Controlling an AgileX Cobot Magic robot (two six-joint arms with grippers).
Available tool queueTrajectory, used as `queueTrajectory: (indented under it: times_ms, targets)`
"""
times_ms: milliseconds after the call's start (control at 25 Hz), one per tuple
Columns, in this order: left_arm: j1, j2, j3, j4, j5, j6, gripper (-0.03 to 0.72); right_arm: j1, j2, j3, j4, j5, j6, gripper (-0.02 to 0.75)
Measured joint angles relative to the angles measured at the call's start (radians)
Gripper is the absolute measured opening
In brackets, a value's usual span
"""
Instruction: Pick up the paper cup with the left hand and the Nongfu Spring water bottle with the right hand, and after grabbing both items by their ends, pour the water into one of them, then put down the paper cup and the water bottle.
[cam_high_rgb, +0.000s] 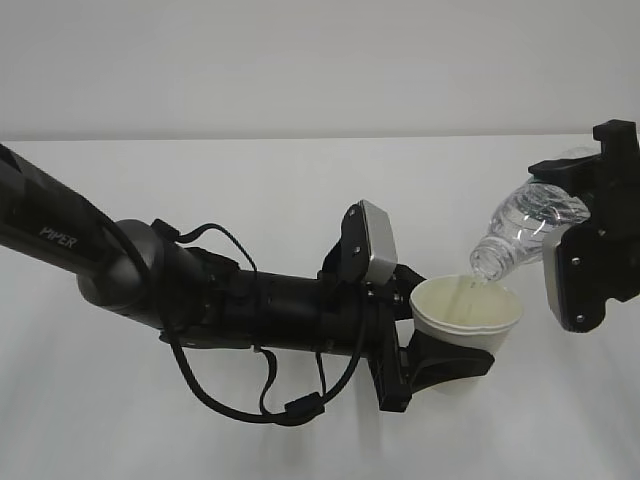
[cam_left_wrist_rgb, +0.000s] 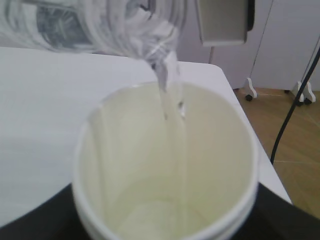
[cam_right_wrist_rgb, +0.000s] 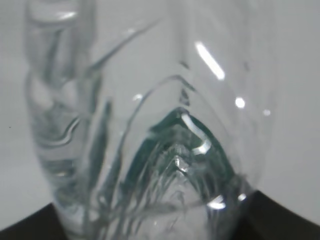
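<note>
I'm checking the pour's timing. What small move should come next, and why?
Probably hold the tilt a little longer: the clear ribbed plastic bottle in the right gripper is pouring a thin stream of water into the white paper cup, which the left gripper holds.

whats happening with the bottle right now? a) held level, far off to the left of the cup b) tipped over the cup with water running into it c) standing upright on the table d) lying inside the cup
b: the bottle, held by the right gripper, is tilted mouth-down above the cup in the left gripper, and a thin stream of water falls into the cup.
</note>
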Motion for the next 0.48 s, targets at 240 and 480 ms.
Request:
queueTrajectory:
  times_ms: [240,480]
  targets:
    - [0.000,0.000,0.000,0.000,0.000,0.000,0.473,0.000,0.000,0.000,0.000,0.000,-0.002,0.393]
    - [0.000,0.000,0.000,0.002,0.000,0.000,0.473,0.000,0.000,0.000,0.000,0.000,-0.002,0.393]
